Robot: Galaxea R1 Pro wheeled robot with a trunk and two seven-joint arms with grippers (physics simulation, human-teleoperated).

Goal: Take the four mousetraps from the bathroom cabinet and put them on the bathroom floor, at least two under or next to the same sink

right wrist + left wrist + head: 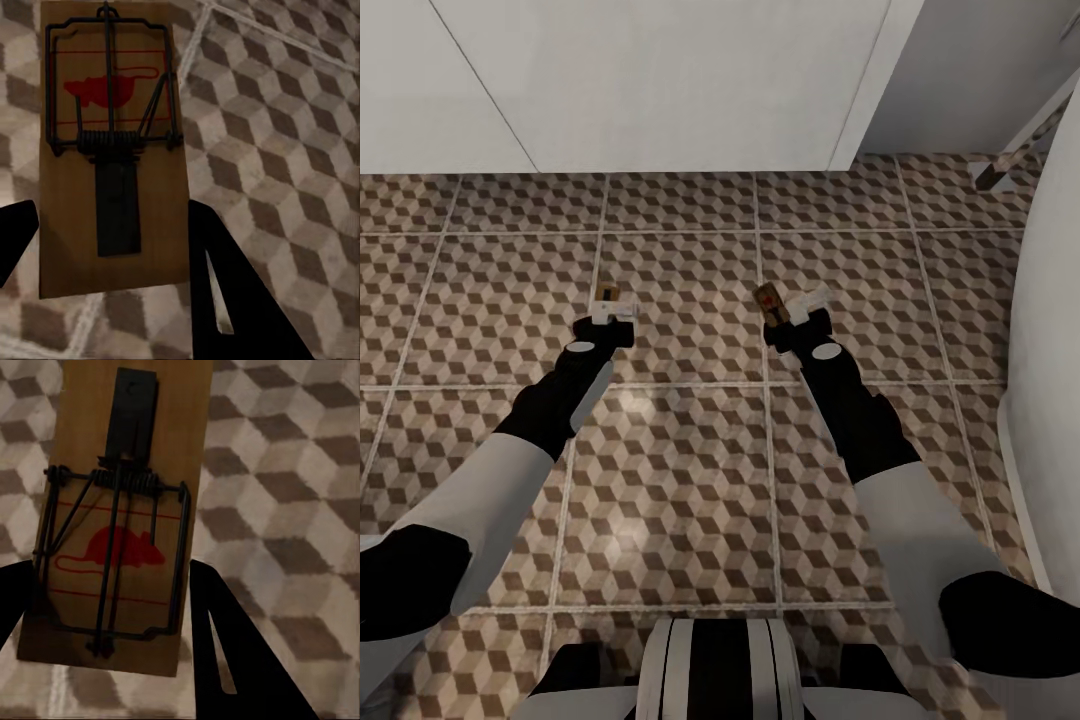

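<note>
Two mousetraps are held above the bathroom floor (690, 470), in front of the white vanity unit (660, 80). One mousetrap (124, 510) is pinched between the left gripper's (610, 305) fingers (232, 652). The other mousetrap (112, 150) is pinched between the right gripper's (792, 312) fingers (225, 292), nearer the vanity unit's corner.

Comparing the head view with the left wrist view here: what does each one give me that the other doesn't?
Head view: both arms reaching low over the floor, the right gripper holding a second mousetrap, the white vanity front ahead and a white curved fixture on the right.

Left wrist view: the trap's detail, namely its wire spring bar, dark metal plate and red mouse print.

Both: the left gripper shut on a mousetrap above the cube-patterned tiles.
</note>
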